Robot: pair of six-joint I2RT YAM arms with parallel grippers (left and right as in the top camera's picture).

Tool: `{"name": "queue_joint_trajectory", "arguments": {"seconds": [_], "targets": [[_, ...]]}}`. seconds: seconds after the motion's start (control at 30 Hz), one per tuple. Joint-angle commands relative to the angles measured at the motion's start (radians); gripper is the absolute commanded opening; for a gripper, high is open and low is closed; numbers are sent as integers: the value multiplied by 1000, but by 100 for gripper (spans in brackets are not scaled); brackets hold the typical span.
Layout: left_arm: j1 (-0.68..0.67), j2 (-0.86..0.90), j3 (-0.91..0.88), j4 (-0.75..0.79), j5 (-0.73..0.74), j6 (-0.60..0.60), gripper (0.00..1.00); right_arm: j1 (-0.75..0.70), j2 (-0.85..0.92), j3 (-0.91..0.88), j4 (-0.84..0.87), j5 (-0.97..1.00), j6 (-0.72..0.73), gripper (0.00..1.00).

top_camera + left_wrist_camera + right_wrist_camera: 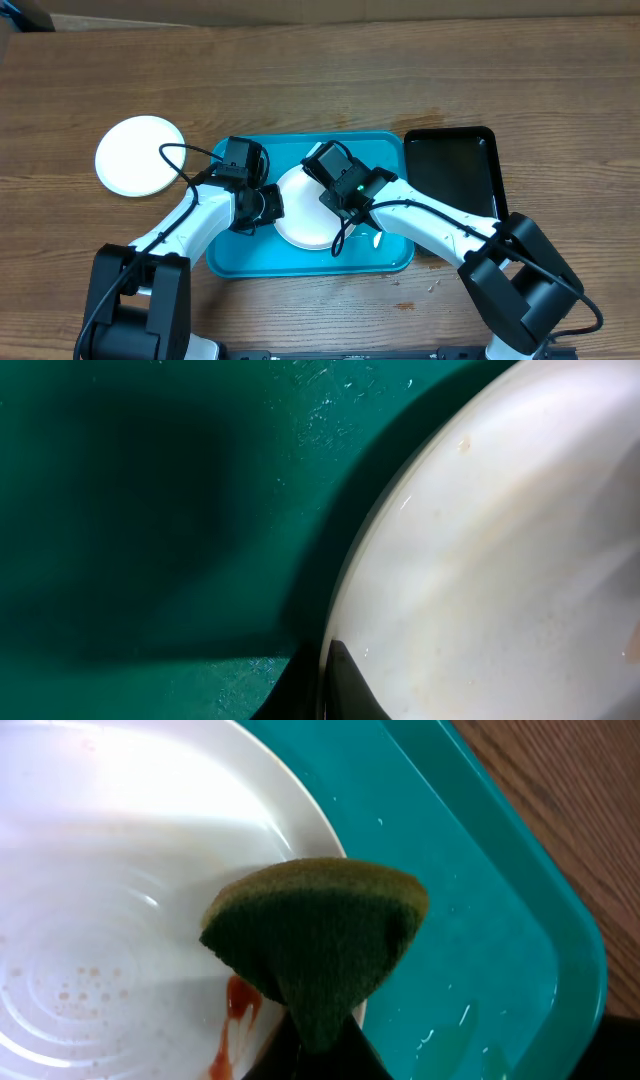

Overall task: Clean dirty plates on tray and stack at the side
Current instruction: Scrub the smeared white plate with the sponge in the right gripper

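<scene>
A white plate with red smears lies in the turquoise tray. My left gripper is shut on its left rim; the left wrist view shows a finger on the plate's edge. My right gripper is shut on a dark green sponge and holds it over the plate's rim, beside a red smear on the plate. A second white plate lies on the table left of the tray. The lime-green-rimmed plate is out of view.
A smaller black tray lies right of the turquoise tray, touching it. Wet streaks shine on the tray floor. The wooden table runs on behind the trays.
</scene>
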Motion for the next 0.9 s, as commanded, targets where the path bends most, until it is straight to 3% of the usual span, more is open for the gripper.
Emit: {"name": "queue_joint_trajectory", "arguments": {"seconds": [0.0, 0.27, 0.43, 0.63, 0.87], "targets": [[-7, 9, -13, 3, -10, -7, 4, 5, 31, -1, 16, 6, 1, 4], [-7, 9, -13, 3, -10, -6, 4, 5, 136, -1, 5, -17, 37, 4], [-7, 9, -13, 3, -10, -7, 4, 6, 135, 5, -63, -233, 97, 4], [-7, 9, -13, 4, -10, -7, 4, 6, 134, 12, -129, -486, 268, 4], [-7, 9, -13, 4, -10, -7, 4, 6, 134, 11, -99, -590, 480, 4]]}}
